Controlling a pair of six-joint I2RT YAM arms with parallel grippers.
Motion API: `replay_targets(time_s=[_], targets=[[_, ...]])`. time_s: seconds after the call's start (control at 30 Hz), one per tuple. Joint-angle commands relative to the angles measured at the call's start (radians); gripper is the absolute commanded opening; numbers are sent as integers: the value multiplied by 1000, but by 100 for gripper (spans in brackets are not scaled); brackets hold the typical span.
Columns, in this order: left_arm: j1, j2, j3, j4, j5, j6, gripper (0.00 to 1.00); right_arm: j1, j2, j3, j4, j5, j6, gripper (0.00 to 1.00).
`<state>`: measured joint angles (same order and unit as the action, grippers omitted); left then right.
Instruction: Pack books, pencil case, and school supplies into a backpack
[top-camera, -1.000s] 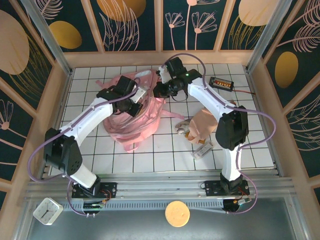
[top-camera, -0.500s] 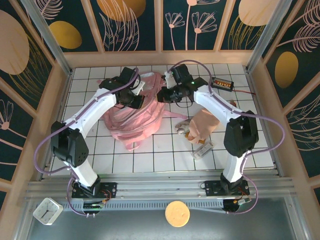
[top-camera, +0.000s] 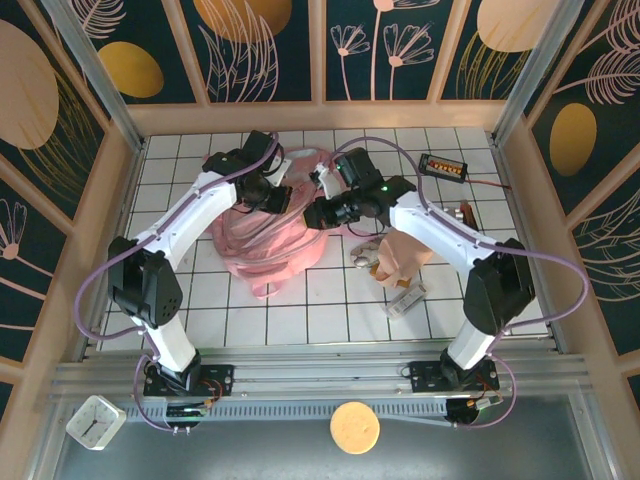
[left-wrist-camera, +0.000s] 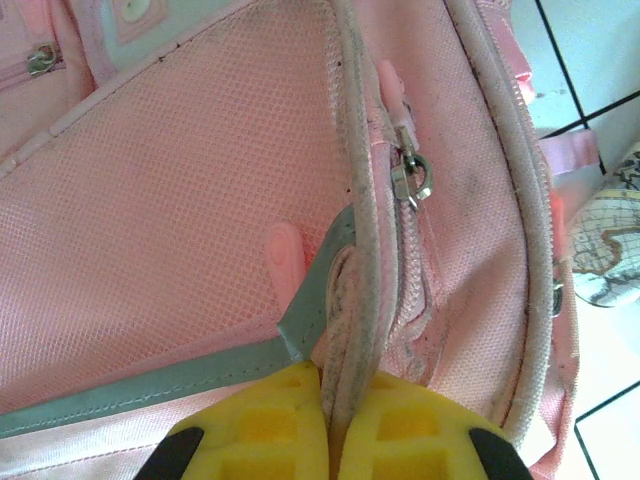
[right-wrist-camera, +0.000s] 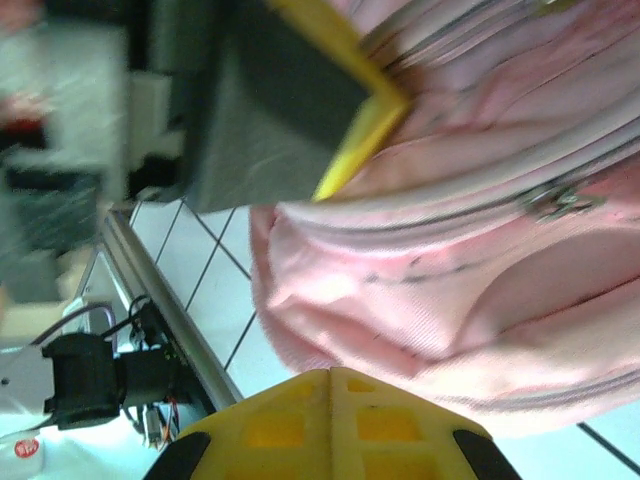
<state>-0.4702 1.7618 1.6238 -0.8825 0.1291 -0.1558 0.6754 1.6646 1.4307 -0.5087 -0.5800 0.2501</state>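
- backpack (top-camera: 265, 240): pink, slumped on the white tiled surface (top-camera: 320, 310) between the two arms; it is the landmark for every place below.
- left claw (top-camera: 277, 193): over the middle of the backpack. In the left wrist view, the left claw (left-wrist-camera: 325, 385) has its yellow pads pinched tight on a whitish piped seam (left-wrist-camera: 358, 250) of the backpack, so it holds the bag by that seam.
- zipper pull (left-wrist-camera: 410, 182): metal, hanging just beside the pinched seam on its right. A grey-green strip (left-wrist-camera: 150, 390) runs across the mesh panel on the seam's other side.
- right claw (top-camera: 316, 214): over the backpack's right part, clear of the fabric. In the right wrist view, the right claw (right-wrist-camera: 330, 385) has its pads pressed together with no gap and its tips in the air, with the pink cloth beyond them.
- pencil case (top-camera: 408, 248): beige-pink pouch lying on the surface right of the backpack, apart from it and under the right arm's forearm.
- whitish item with a map-like print: between the backpack and the pencil case, just beside the pouch.
- whitish-grey block (top-camera: 405, 301): right of the backpack and nearer the arm bases than the pouch.
- black gadget (top-camera: 443, 166): orange digits, red wire, far right of the backpack, well apart.
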Motion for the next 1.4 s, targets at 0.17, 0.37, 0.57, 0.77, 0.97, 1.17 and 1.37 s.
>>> replay_targets(time_s=[0.17,0.37,0.57,0.77,0.97,1.17,1.37], targets=[[18,-4,34,41,10,-79,0,88,-8,75,-72,38,-129,0],[17,11,77,36,45,-111,0,120,21,65,-38,59,-113,0],[16,12,93,27,61,-112,0,89,-10,-1,26,30,-42,0],[16,-7,68,22,61,-85,0,-123,-108,-62,102,-19,101,72],[16,-8,61,23,83,-71,0,-142,14,65,-72,6,-40,71],[16,8,88,-8,98,-58,0,-102,103,128,-100,119,-237,64],[16,27,123,-46,99,-38,0,-95,-52,-164,334,78,-545,63]])
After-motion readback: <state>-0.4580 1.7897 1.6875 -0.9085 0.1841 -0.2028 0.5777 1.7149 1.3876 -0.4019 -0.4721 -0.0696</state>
